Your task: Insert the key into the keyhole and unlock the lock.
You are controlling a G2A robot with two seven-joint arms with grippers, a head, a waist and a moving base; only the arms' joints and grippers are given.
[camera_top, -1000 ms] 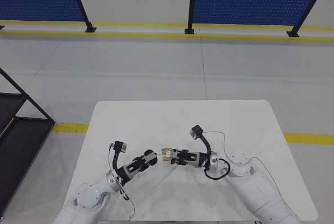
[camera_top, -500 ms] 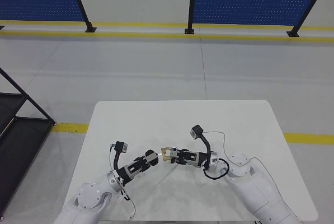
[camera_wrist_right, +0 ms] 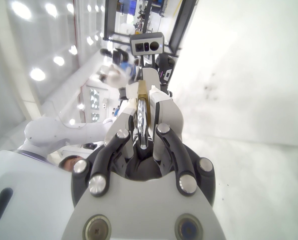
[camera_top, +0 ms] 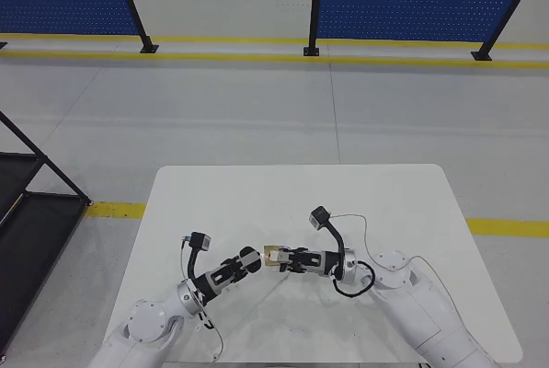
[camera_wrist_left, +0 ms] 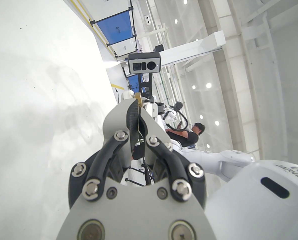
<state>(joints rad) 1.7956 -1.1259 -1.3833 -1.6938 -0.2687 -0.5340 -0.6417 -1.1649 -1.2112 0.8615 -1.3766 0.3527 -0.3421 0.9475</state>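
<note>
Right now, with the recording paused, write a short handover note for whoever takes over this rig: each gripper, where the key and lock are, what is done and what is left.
Left gripper: shut on the key, seen as a thin sliver between its pads.
Right gripper: shut on the lock, brass body pointing forward.
Position: both grippers meet tip to tip at the lock, over the near middle of the table.
Done: key and lock are each gripped and brought together.
Left: it cannot be told whether the key is in the keyhole. Confirm insertion, then turn to unlock.
</note>
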